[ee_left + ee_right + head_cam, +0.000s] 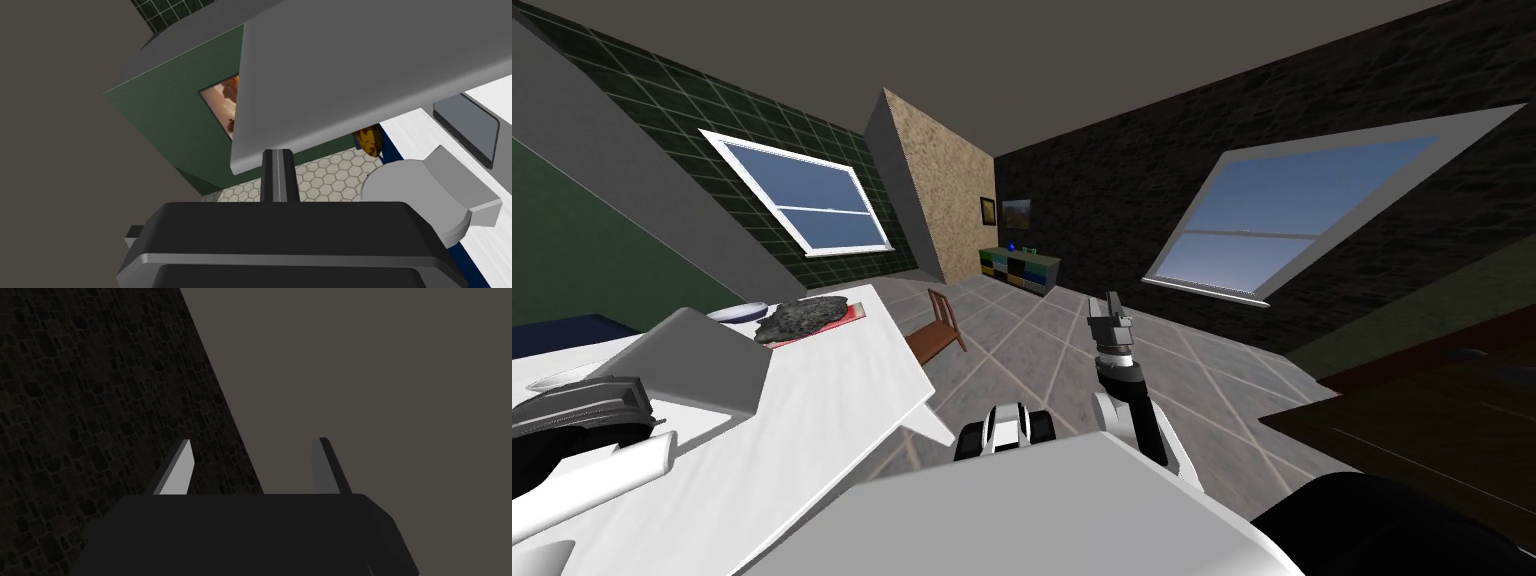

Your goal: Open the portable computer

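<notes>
The left gripper (279,156) has its two fingers drawn together with no gap to speak of. Their tips meet the near edge of the laptop's lid (360,65), which spreads above them as a broad grey plane. I cannot tell whether the tips press that edge or only reach it, and they hold nothing between them.

The laptop (692,365) sits at the near left of the white table (842,400). Its grey lid is tilted up off the paler base, partly raised. In the head view the left gripper's dark body lies just beside the laptop, on the robot's side of it.

In the left wrist view, under the laptop's lifted lid, there is a brown-orange lump (368,140) too hidden to name. A hexagon-tiled floor (325,175) and a green wall (165,115) show beyond it. Just beside the laptop, on the white top, lies a dark grey flat slab with rounded corners (467,127).

Beyond the laptop on the table are a white plate (737,312) and a dark lumpy mass (804,316) on a red mat (857,313). Past the table's far corner, well apart from the laptop, stands a wooden chair (937,330). Much farther off is a low cabinet with coloured panels (1019,268).

The right gripper (253,440) is held up over the tiled floor, well to the right of the laptop. Its fingers are spread wide and empty.
</notes>
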{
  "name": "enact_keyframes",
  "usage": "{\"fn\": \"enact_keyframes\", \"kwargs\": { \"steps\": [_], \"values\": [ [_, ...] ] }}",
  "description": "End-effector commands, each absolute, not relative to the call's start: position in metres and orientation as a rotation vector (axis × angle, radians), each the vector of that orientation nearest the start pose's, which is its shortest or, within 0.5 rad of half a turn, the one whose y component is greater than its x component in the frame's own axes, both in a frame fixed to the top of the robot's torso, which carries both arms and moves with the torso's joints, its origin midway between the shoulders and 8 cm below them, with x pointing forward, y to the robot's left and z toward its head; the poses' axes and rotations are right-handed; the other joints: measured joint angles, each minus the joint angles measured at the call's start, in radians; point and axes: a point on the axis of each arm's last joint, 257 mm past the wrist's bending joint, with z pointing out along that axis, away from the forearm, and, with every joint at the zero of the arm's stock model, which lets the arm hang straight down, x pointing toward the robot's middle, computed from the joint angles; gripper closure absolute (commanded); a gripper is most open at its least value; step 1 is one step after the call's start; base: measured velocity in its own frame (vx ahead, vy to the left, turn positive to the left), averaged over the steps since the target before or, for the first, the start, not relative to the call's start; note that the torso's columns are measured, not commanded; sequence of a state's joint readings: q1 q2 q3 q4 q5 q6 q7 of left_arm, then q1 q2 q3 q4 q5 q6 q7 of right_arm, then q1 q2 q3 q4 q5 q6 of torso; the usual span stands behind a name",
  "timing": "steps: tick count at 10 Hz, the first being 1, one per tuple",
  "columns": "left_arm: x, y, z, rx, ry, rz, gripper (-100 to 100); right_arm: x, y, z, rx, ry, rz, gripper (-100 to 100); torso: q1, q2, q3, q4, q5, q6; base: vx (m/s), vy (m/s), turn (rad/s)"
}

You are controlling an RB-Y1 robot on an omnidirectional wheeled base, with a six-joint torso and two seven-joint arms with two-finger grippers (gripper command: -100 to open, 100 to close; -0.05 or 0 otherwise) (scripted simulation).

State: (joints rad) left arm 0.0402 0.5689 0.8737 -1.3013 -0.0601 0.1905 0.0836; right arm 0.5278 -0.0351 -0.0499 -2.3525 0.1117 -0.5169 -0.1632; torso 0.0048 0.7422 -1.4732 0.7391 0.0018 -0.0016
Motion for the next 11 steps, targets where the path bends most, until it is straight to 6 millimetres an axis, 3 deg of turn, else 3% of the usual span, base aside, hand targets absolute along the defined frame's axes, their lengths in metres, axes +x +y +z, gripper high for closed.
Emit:
{"fn": "enact_keyframes", "kwargs": {
  "steps": [1,3,4,9,11],
  "values": [
    [0.311,0.810,-0.137,-1.489,0.630,-0.293,100,0.325,-0.275,0.050,0.565,0.630,1.341,0,-0.003,-0.005,-0.003,-0.001,-0.001,0.001,-0.144,0.112,0.006],
    [0.311,0.810,-0.137,-1.492,0.626,-0.298,100,0.325,-0.275,0.050,0.565,0.630,1.341,0,-0.005,-0.006,-0.004,-0.002,-0.002,0.002,-0.101,0.075,-0.008],
    [0.306,0.813,-0.134,-1.465,0.662,-0.246,-100,0.325,-0.275,0.050,0.565,0.630,1.341,0,-0.008,-0.009,-0.005,-0.002,-0.003,0.002,0.037,-0.017,-0.025],
    [0.290,0.823,-0.119,-1.358,0.783,-0.068,-100,0.325,-0.275,0.050,0.565,0.630,1.341,0,-0.003,-0.003,-0.002,-0.001,-0.001,0.002,0.097,-0.044,-0.023],
    [0.292,0.822,-0.121,-1.371,0.769,-0.089,-100,0.325,-0.275,0.050,0.565,0.630,1.341,0,-0.004,-0.001,-0.001,0.000,-0.001,0.002,0.023,-0.011,0.003]
  ]
}}
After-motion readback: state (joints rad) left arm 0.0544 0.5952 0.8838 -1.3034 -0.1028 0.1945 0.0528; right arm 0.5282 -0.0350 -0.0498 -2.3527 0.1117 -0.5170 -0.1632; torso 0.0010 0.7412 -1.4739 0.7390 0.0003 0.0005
